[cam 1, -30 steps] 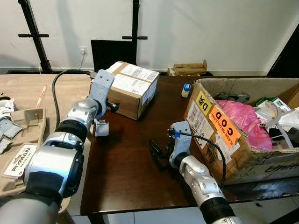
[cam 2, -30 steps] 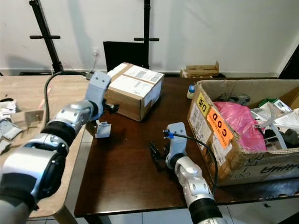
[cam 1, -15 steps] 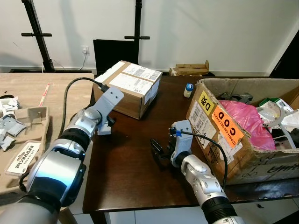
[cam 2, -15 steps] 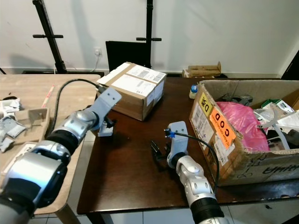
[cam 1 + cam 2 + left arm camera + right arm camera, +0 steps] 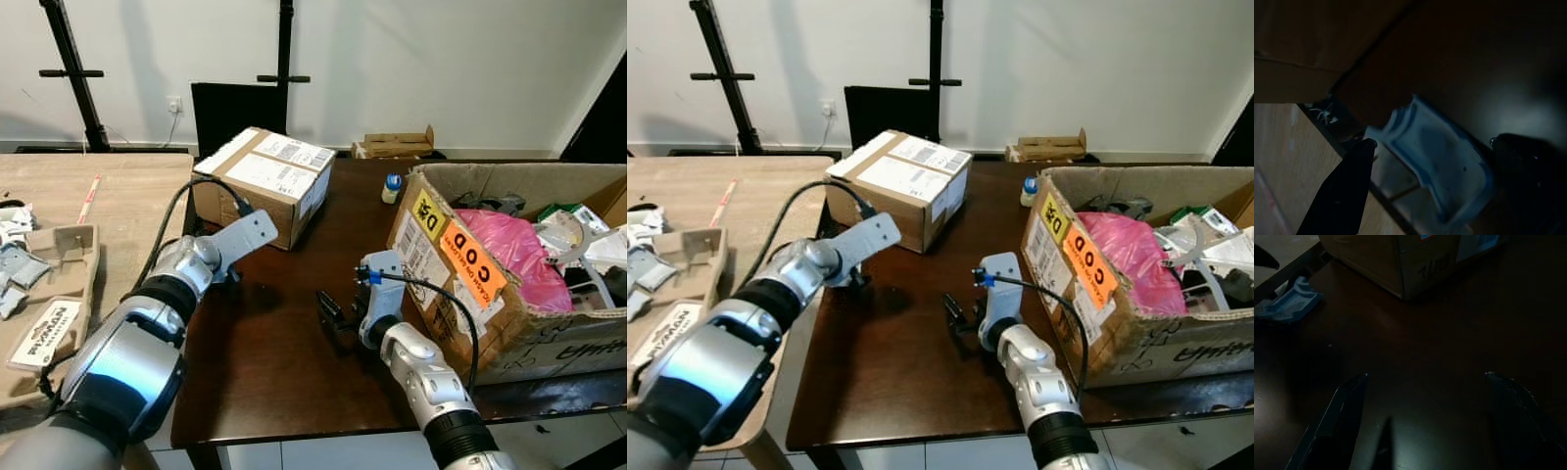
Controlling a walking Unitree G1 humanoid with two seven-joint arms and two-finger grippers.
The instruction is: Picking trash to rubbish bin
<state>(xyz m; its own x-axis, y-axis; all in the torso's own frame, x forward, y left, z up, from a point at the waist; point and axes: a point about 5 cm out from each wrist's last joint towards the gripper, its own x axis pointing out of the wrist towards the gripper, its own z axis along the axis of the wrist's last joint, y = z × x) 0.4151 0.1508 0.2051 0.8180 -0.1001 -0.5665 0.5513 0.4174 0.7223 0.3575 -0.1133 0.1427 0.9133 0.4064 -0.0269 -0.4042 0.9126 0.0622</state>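
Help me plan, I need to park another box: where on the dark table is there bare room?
Bare dark table lies near the front edge, between the left gripper and the right gripper. A narrower strip runs between the sealed carton and the trash box. The left edge is crowded by the left arm and a small blue scrap.

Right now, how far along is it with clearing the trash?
Done: the big cardboard bin already holds rubbish, including a pink bag. In hand: the left hand is open around a pale blue scrap at the dark table's edge, not yet lifted. The right hand hovers open above the table. Left: grasping the scrap and binning it.
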